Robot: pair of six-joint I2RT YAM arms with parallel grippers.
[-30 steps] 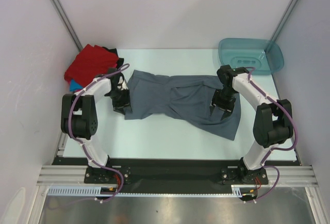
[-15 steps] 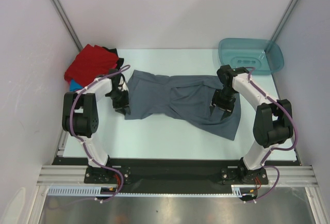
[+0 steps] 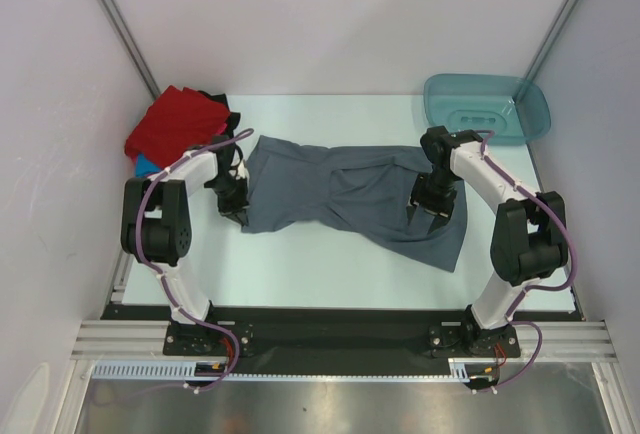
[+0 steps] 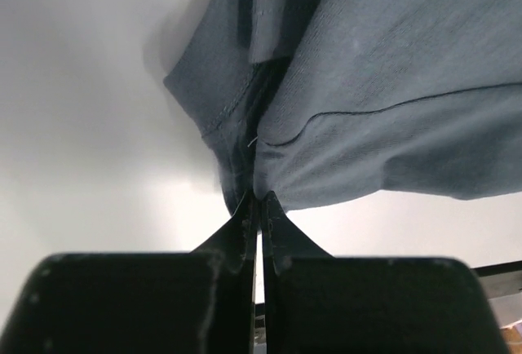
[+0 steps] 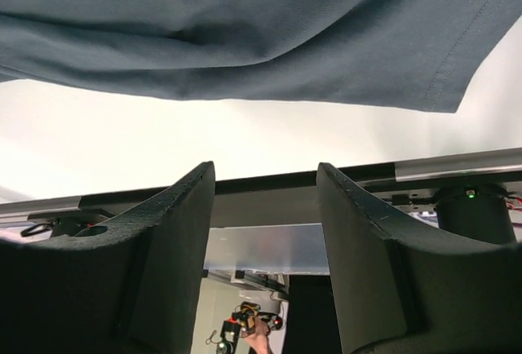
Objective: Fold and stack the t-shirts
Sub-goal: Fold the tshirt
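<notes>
A slate grey-blue t-shirt (image 3: 350, 194) lies crumpled and spread across the middle of the table. My left gripper (image 3: 238, 211) is at its left hem, shut on a pinch of the cloth. In the left wrist view the fingertips (image 4: 259, 201) meet on a fold of the grey shirt (image 4: 391, 85). My right gripper (image 3: 432, 211) is over the shirt's right part and stands open. In the right wrist view its gripper (image 5: 265, 173) has nothing between the fingers, and the shirt (image 5: 245, 28) lies just beyond the tips.
At the back left corner lies a pile of t-shirts: red (image 3: 175, 119) on top, bright blue (image 3: 147, 164) and black (image 3: 215, 104) showing at its edges. A teal plastic tub (image 3: 487, 109) stands at the back right. The white table (image 3: 320, 264) is bare in front of the shirt.
My left gripper has closed on the shirt's left hem and shifted slightly. The right arm has stayed in place and open.
</notes>
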